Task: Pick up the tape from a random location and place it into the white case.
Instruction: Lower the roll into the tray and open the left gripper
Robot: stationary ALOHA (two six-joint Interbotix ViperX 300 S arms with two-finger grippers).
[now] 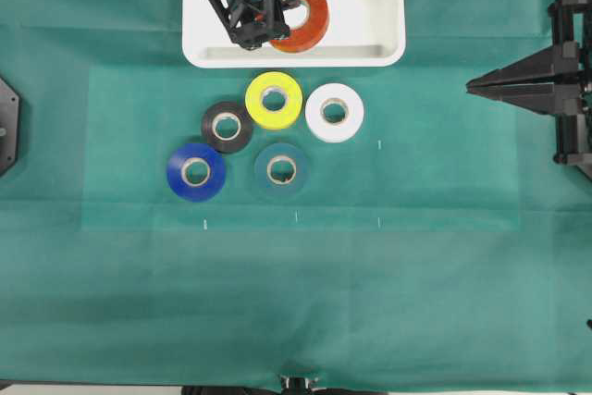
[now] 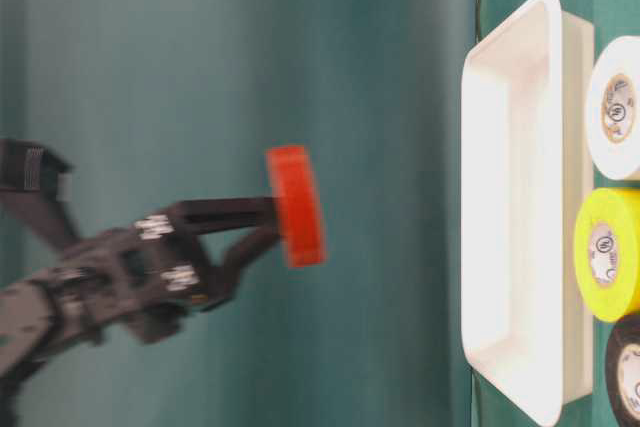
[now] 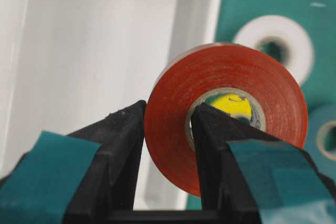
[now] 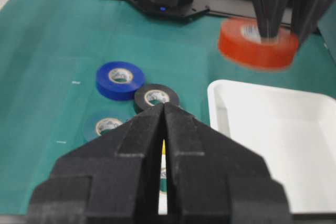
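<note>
- Black fingers [image 3: 123, 161] with teal pads fill the bottom of your left wrist view: your left pincer [image 3: 167, 145] pinches the tape [image 3: 226, 114], one finger through its pale core and the other against the outer face of the orange-red band.
- From table level you see the tape [image 2: 295, 205] lifted clear of the worktop, apart from the white case [image 2: 520, 207], with nothing under it touching.
- From overhead, your left pincer [image 1: 268, 20] and the tape [image 1: 310, 16] sit over the white case [image 1: 370, 48], toward its near rim.
- Your right pincer [image 1: 481, 86] is pressed together with nothing between its tips, parked well to the right high above the green worktop [image 1: 444, 275]; its wrist view shows the closed tips [image 4: 163, 114] pointing toward the case [image 4: 278, 140].
- Just in front of the case lie five other rolls: a yellow roll [image 1: 274, 100] and a white roll [image 1: 334, 112] nearest the rim, a black roll [image 1: 228, 126] touching the yellow one, then a blue roll [image 1: 196, 172] and a teal roll [image 1: 281, 169] farther out.
</note>
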